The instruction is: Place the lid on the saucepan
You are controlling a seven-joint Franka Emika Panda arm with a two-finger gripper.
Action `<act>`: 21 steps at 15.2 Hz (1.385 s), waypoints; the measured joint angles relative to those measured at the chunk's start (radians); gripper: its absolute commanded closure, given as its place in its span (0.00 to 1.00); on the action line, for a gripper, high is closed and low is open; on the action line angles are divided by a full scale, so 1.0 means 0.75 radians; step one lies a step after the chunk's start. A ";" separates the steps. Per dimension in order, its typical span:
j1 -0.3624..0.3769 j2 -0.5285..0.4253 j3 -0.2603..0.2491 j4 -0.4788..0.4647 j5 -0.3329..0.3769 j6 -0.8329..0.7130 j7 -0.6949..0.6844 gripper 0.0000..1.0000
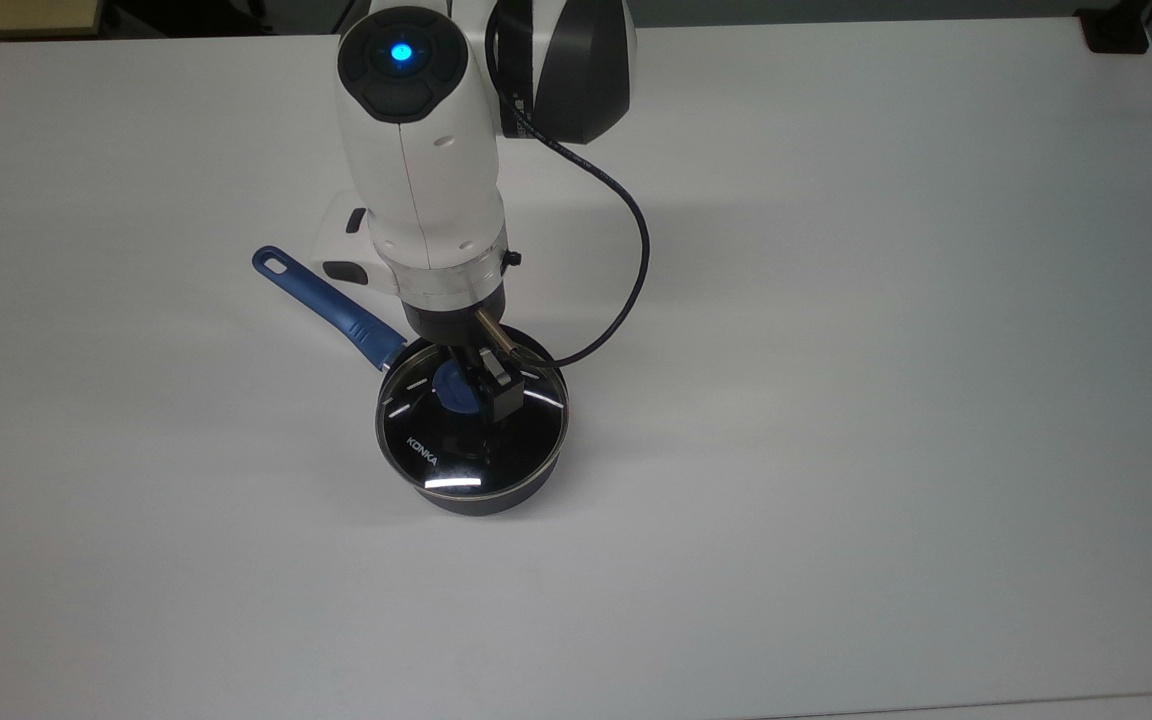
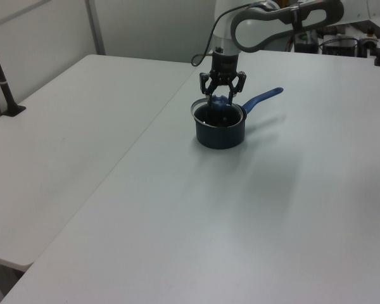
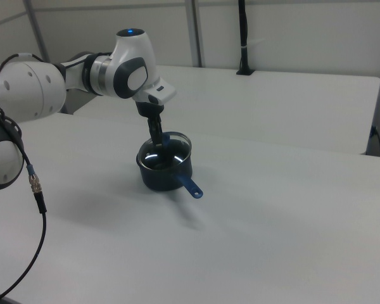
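Observation:
The saucepan [image 1: 481, 500] stands on the white table, its long blue handle [image 1: 331, 303] pointing to the top view's upper left. The glass lid [image 1: 456, 450] with "KONKA" lettering lies over the pan's mouth, slightly tilted. In the left view its rim [image 2: 194, 111] overhangs the saucepan [image 2: 220, 133] on the left view's left. My gripper [image 1: 468, 392] reaches straight down and is shut on the lid's blue knob [image 1: 450, 388]. The right view shows the gripper [image 3: 158, 143] above the lid [image 3: 166, 152] and the saucepan [image 3: 164, 174].
The white table [image 1: 836, 400] spreads wide around the pan. A second table [image 2: 63, 126] adjoins it on the left view's left, with a black clamped post [image 2: 1, 79] at its edge. A black cable [image 1: 626, 260] loops off the arm beside the pan.

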 measured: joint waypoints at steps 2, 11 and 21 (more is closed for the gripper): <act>0.002 -0.005 0.000 0.002 0.000 -0.041 -0.003 0.59; 0.002 -0.022 -0.002 -0.001 0.001 -0.157 -0.018 0.59; 0.003 -0.022 -0.002 -0.002 0.001 -0.157 -0.019 0.00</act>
